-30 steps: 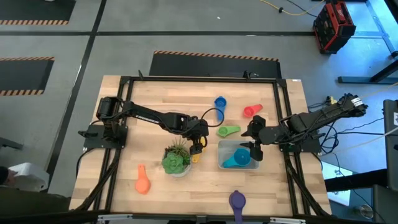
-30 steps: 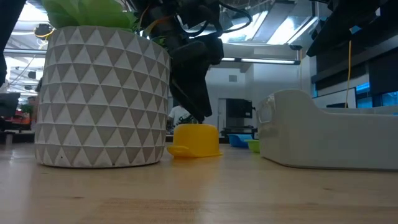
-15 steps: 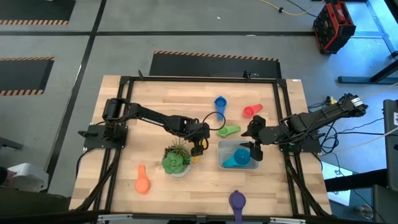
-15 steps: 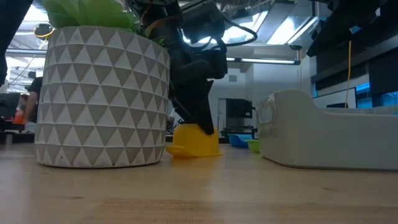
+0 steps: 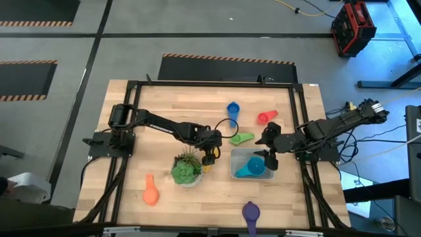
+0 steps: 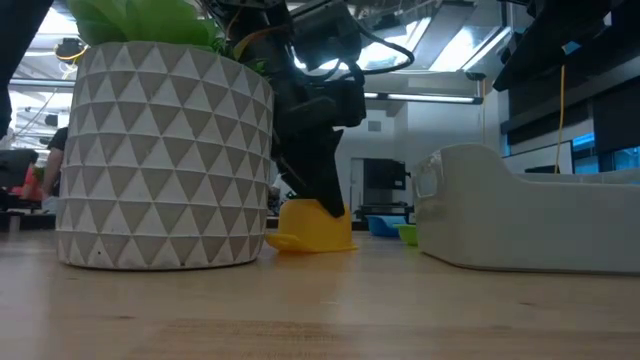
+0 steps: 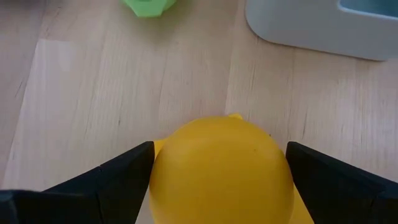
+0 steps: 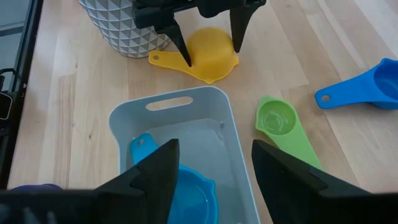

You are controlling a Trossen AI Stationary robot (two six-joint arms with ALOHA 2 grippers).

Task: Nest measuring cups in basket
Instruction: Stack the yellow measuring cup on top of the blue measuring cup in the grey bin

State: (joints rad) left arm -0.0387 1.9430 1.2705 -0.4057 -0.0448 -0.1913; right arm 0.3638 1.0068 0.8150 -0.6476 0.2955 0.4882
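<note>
Inside the pale grey plastic basket with rounded corners [image 5: 252,164] lies one teal plastic measuring cup [image 5: 249,170], bowl up, and nothing else can be seen in it. Just beside the basket, on the side toward the green spiky plant in its white triangle-patterned pot [image 5: 187,169], sits the yellow plastic measuring cup [image 7: 222,168], turned upside down on the wooden table [image 5: 164,112]. The left gripper [image 5: 209,156] is down over this yellow cup, its two dark fingers [image 7: 118,179] spread wide on either side of the bowl; whether they touch it cannot be told. The right gripper [image 5: 269,158] hangs over the basket's edge, its fingers [image 8: 155,171] spread apart and holding nothing. A green plastic measuring cup [image 5: 241,138] lies just past the basket, with a blue one [image 5: 233,109] and a red one [image 5: 266,117] farther beyond it. An orange cup [image 5: 150,192] lies on the far side of the plant from the basket, and a purple cup [image 5: 250,213] lies near the table edge. White writing can be seen on the left arm.
</note>
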